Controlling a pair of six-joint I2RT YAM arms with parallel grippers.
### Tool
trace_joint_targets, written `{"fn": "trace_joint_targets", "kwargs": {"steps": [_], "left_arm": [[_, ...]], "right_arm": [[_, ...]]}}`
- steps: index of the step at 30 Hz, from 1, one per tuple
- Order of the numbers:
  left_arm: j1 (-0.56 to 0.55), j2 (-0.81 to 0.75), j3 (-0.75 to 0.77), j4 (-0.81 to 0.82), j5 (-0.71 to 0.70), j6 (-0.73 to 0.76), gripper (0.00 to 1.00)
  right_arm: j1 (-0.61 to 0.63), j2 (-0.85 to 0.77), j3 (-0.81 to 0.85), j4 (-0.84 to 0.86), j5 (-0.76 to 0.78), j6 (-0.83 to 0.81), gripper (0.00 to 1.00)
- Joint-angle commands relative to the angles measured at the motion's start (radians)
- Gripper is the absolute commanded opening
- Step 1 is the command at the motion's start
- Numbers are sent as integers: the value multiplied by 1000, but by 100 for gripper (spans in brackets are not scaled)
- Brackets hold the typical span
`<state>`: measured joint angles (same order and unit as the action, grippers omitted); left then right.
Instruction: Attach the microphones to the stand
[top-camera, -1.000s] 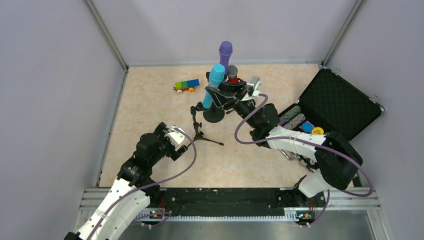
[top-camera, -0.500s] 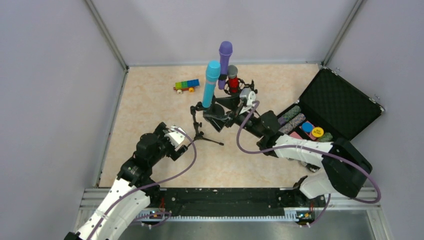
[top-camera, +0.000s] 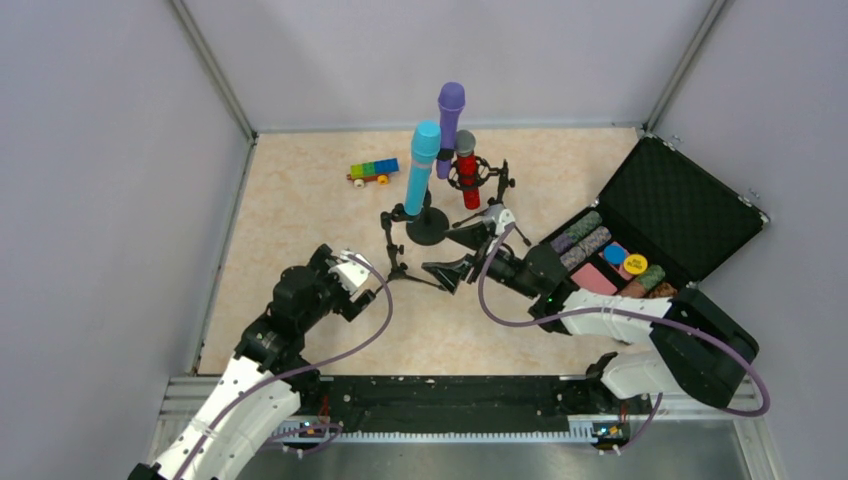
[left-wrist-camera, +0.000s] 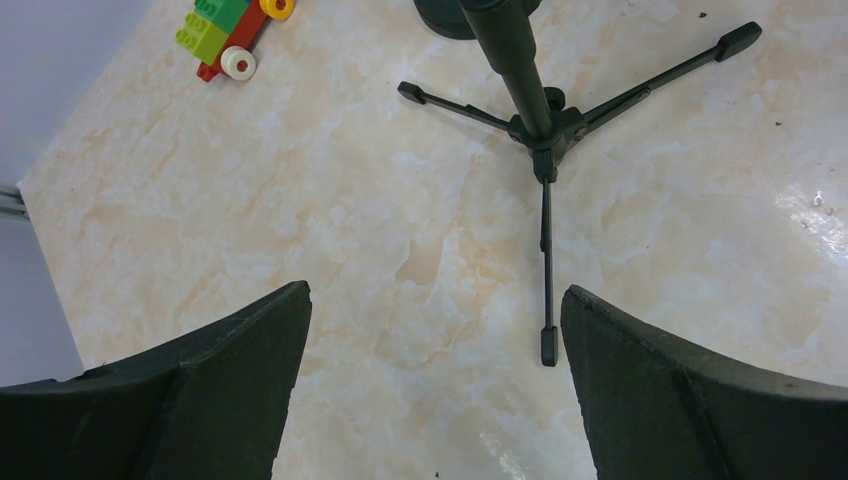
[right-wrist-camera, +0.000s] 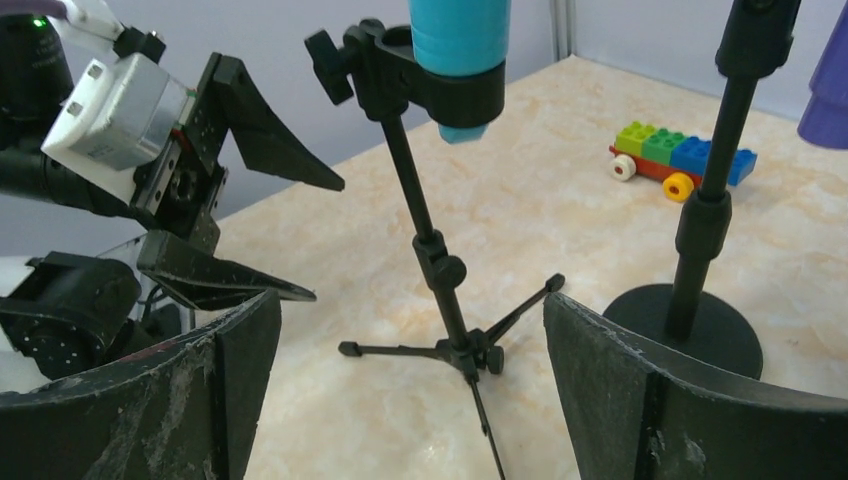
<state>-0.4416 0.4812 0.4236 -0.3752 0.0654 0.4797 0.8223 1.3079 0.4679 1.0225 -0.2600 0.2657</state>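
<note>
my right gripper (top-camera: 442, 253) gapes empty just beside the tripod stand (right-wrist-camera: 440, 260), light-blue mic (top-camera: 420, 165) clipped on top. purple mic (top-camera: 450, 110) & red mic (top-camera: 467, 172) sit in stands behind. left gripper (left-wrist-camera: 432, 292) also apart, empty. risk: i nudge the pole or a leg, top-heavy stand tips, mic pops out.

We see the light-blue microphone (top-camera: 421, 168) clipped upright on the tripod stand (top-camera: 392, 248); the purple microphone (top-camera: 450, 110) and red microphone (top-camera: 467, 170) are mounted upright just behind.

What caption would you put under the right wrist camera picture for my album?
Open right end effector facing a tripod stand that clips the light-blue microphone, a toy brick car beyond.
</note>
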Motion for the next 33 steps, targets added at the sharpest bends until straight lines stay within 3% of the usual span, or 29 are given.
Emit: {"fn": "trace_joint_targets", "kwargs": {"steps": [1, 16, 33], "left_arm": [[-3, 19, 20, 48, 22, -48, 99], [1, 143, 109, 269, 258, -202, 99], [76, 482, 407, 346, 478, -139, 91]], "right_arm": [[-2, -34, 2, -33, -18, -10, 99], [-5, -60, -47, -117, -14, -12, 99], [-20, -117, -87, -147, -2, -28, 99]]}}
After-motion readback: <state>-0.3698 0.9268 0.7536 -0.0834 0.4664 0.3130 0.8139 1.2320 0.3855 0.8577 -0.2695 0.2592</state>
